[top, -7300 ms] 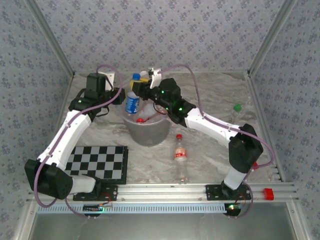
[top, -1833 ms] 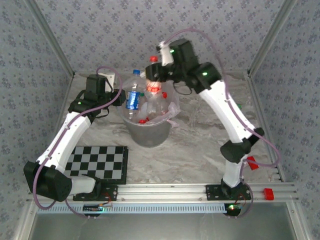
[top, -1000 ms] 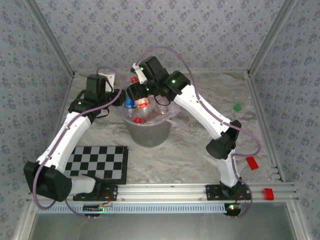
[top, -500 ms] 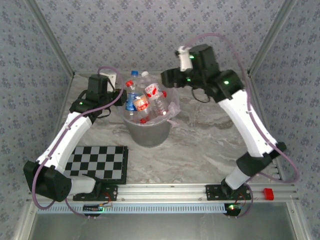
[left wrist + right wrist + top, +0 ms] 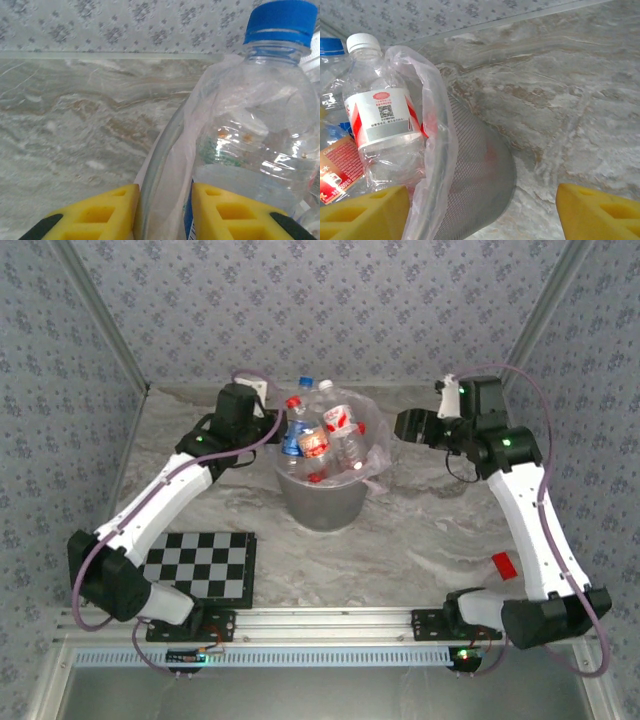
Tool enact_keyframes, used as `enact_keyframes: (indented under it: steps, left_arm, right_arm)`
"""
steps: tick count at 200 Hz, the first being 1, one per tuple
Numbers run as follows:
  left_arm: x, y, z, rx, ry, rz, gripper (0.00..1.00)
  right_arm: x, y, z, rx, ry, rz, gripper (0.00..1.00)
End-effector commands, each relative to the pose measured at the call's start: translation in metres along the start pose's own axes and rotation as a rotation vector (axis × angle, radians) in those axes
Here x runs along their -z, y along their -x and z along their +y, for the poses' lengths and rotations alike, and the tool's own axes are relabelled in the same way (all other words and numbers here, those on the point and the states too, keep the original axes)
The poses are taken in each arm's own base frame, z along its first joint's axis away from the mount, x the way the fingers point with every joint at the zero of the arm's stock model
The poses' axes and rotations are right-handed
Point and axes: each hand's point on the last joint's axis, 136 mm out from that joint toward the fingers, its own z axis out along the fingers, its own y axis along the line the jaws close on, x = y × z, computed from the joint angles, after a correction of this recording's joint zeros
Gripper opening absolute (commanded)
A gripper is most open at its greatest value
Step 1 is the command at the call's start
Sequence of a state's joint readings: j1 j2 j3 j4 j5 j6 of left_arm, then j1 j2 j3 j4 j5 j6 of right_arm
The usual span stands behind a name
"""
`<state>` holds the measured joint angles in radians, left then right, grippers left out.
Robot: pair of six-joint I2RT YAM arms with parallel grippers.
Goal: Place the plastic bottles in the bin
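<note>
Bin (image 5: 322, 508) sits mid-frame in the top view, heaped to the brim with bottles (image 5: 340, 435). Every bottle I can spot is inside, so this job looks all but done. Left arm reaches in from lower left, left fingers (image 5: 100, 212) pinching the bin's rim and liner. Right arm arches up at right, right fingers (image 5: 592, 210) spread wide, empty, just beside the bin.

Bright, even light with soft shadows; close-ups slightly blurred.
</note>
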<state>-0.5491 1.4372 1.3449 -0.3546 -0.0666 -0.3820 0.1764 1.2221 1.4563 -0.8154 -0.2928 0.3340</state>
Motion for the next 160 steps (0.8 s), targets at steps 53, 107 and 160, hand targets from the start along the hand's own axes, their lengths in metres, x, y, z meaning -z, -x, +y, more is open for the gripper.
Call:
enact_keyframes:
  steps: [53,107,160]
  left_arm:
    - [0.004,-0.005,-0.02,-0.105,0.017,0.021,0.49]
    - [0.089,0.045,-0.009,-0.235,0.075,-0.165,0.99]
    - [0.153,0.015,0.093,-0.113,0.403,-0.358,0.99]
  right_arm:
    - [0.029,0.005,-0.039,-0.055,-0.085,-0.161,0.88]
    - [0.042,-0.005,-0.103,-0.126,-0.362,-0.355,1.0]
    - [0.007,-0.066,-0.17,-0.055,-0.599,-0.288,1.0]
